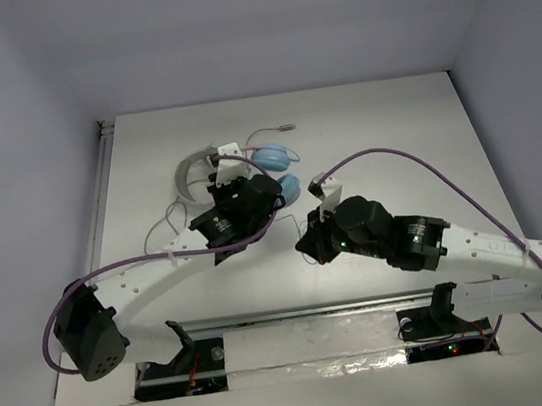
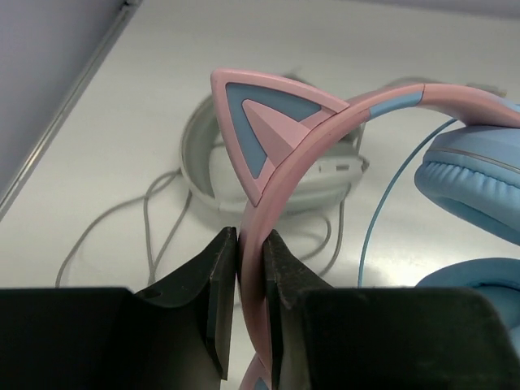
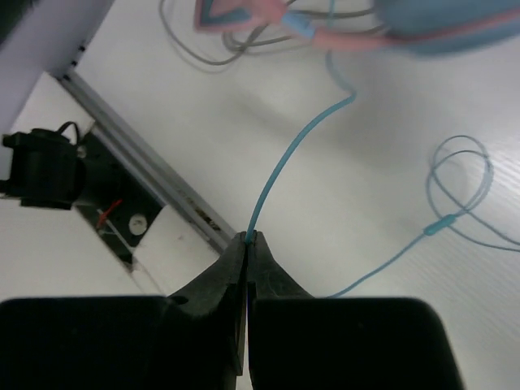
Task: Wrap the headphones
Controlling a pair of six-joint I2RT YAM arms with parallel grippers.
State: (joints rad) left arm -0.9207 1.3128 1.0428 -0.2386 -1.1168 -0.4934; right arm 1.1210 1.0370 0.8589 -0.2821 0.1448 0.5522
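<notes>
The pink headphones (image 1: 270, 155) are held up above the white desk (image 1: 391, 125), just beside the grey headphones (image 2: 197, 154), on their right side. The left claw (image 2: 250, 244) is squeezed onto the pink band, just under the cat ear (image 2: 264, 122) (pink with a blue middle), close in front of the grey headphones. The right claw (image 3: 246, 240) is pinched all the way closed on the thin blue cable (image 3: 286, 158), farther from the grey headphones than the blue cups. More cable lies in a loose loop on the desk.
</notes>
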